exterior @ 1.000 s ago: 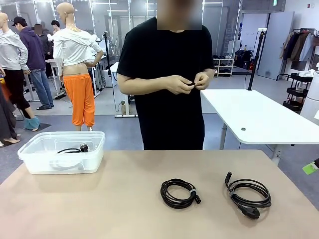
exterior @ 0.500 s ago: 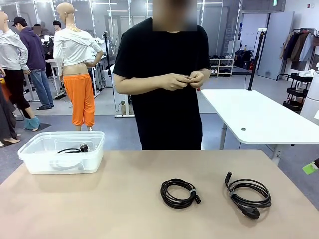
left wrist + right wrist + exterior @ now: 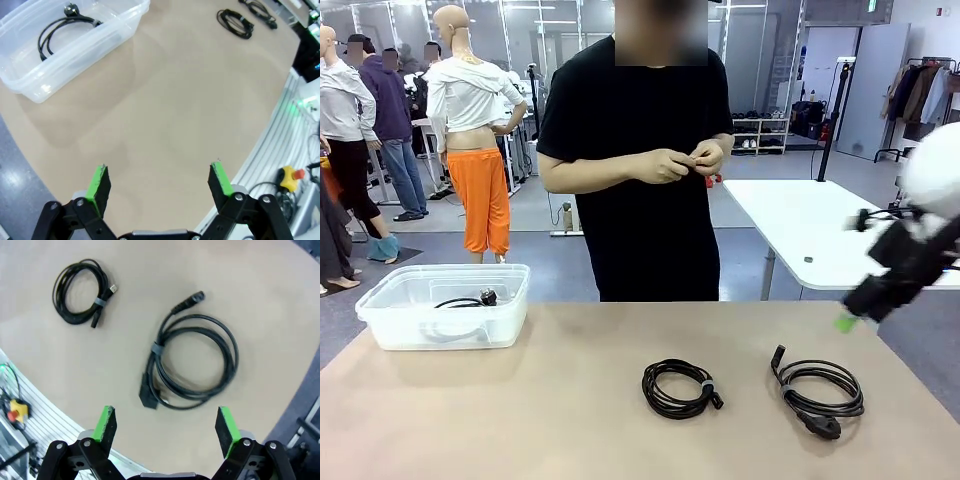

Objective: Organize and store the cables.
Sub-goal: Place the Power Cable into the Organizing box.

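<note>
Front view: you've got the middle cable (image 3: 682,389) and right cable (image 3: 818,393) coiled on the table (image 3: 520,420), third cable (image 3: 460,302) inside the clear bin (image 3: 380,322). Left wrist view: left gripper (image 3: 159,169) released over bare table. Right wrist view: right gripper (image 3: 165,415) released, over the right cable.

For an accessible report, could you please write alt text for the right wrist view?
Open, green-padded right gripper hangs above a coiled black cable with a grey tie on the beige table; a smaller tied black coil lies apart.
</note>
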Controlling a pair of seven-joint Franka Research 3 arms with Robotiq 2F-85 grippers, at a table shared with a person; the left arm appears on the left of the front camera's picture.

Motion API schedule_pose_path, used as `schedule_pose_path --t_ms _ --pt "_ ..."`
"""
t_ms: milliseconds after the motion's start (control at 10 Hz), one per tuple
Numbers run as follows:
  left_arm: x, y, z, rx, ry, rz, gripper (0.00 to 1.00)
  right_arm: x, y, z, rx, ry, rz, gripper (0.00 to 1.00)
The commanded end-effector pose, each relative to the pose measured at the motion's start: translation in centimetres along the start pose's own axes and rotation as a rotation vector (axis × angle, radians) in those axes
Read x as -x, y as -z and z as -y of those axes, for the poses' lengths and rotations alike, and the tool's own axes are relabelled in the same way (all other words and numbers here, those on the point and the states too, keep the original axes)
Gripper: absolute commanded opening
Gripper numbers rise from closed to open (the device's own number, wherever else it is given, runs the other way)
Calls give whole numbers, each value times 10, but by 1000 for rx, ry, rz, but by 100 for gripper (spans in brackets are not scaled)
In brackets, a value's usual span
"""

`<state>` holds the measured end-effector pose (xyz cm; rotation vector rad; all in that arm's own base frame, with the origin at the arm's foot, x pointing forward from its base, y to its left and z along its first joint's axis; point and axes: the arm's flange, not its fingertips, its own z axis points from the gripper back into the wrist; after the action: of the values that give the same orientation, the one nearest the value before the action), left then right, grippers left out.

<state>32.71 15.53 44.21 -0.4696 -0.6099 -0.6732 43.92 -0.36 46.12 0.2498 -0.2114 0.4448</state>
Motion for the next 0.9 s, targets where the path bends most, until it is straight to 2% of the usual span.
schedule_pose_path --t_ms 0,100,200,500,800 --pt "2 2 0 -3 0 20 99 -36 27 -1 42 89 -107 100" --pt "2 2 0 -3 0 20 99 -49 52 -12 88 103 -154 100" --pt "2 2 0 -3 0 20 99 -52 104 -25 188 155 -222 100" --pt "2 2 0 -3 0 20 99 -48 122 -38 165 176 -251 100" --pt "2 2 0 -3 0 20 99 -39 138 -48 201 230 -267 100"
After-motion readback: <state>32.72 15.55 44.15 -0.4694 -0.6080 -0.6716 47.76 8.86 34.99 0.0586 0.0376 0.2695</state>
